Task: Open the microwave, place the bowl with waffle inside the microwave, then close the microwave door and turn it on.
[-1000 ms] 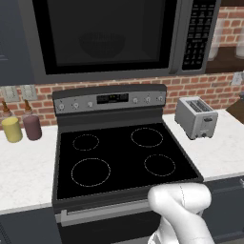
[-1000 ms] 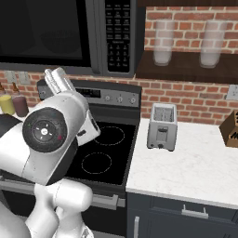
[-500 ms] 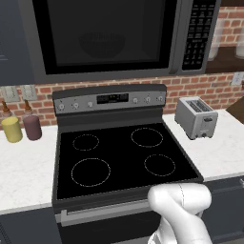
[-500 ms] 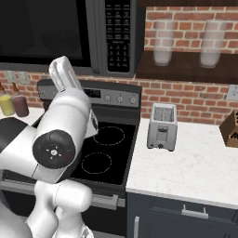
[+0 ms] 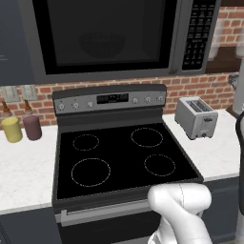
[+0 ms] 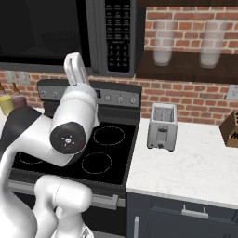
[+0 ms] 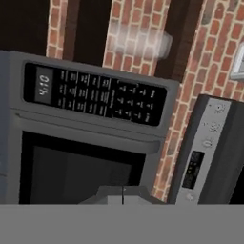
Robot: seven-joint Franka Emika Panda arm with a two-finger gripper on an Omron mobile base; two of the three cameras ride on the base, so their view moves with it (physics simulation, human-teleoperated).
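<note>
Facing microwave door (image 5: 107, 38), fingers (image 7: 123, 195) together

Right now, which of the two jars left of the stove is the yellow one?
The yellow jar is the outer one, farther from the stove; the mauve jar stands between it and the stove's edge.

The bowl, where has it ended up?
The bowl sits inside the microwave, dimly seen through the closed microwave door in the left base view, above the stove.
</note>
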